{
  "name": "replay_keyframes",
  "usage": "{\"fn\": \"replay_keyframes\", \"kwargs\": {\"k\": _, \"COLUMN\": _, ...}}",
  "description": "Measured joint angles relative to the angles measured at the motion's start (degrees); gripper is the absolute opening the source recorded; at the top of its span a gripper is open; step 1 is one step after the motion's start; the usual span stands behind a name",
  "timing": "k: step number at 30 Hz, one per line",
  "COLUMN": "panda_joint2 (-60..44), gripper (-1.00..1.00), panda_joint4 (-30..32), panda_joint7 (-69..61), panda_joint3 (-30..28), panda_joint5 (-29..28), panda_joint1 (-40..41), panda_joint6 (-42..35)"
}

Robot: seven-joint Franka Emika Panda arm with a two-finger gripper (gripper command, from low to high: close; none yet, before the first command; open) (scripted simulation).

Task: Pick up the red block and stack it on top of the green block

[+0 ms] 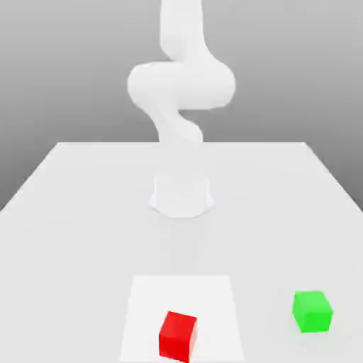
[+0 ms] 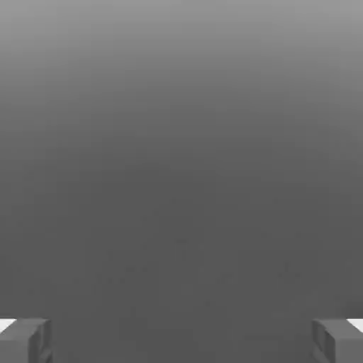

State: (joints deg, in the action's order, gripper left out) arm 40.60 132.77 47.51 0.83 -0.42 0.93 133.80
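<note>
A red block (image 1: 178,335) rests on a lighter square patch of the white table (image 1: 85,213), near the front edge. A green block (image 1: 312,310) sits apart from it, toward the exterior view's right, on the bare table. The white arm (image 1: 181,92) rises from its base (image 1: 181,196) at the table's middle, bends, and leaves the picture at the top. In the hand view my gripper (image 2: 181,339) stands open, its two grey fingertips (image 2: 25,339) far apart with nothing between them, against a plain grey backdrop.
The lighter square patch (image 1: 205,298) lies at the table's front centre under the red block. The table's far edge runs behind the arm's base, and a grey backdrop stands beyond it.
</note>
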Motion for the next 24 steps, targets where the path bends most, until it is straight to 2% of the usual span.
{"fn": "replay_keyframes", "kwargs": {"k": 16, "panda_joint2": -33.6, "gripper": 0.00, "panda_joint4": 6.4, "panda_joint7": 10.9, "panda_joint3": 3.2, "panda_joint5": -3.0, "panda_joint1": 3.9, "panda_joint6": 13.0}}
{"fn": "replay_keyframes", "kwargs": {"k": 24, "panda_joint2": -50.1, "gripper": 0.00, "panda_joint4": 9.5, "panda_joint7": 14.3, "panda_joint3": 3.1, "panda_joint5": -1.8, "panda_joint1": 4.0, "panda_joint6": 19.5}}
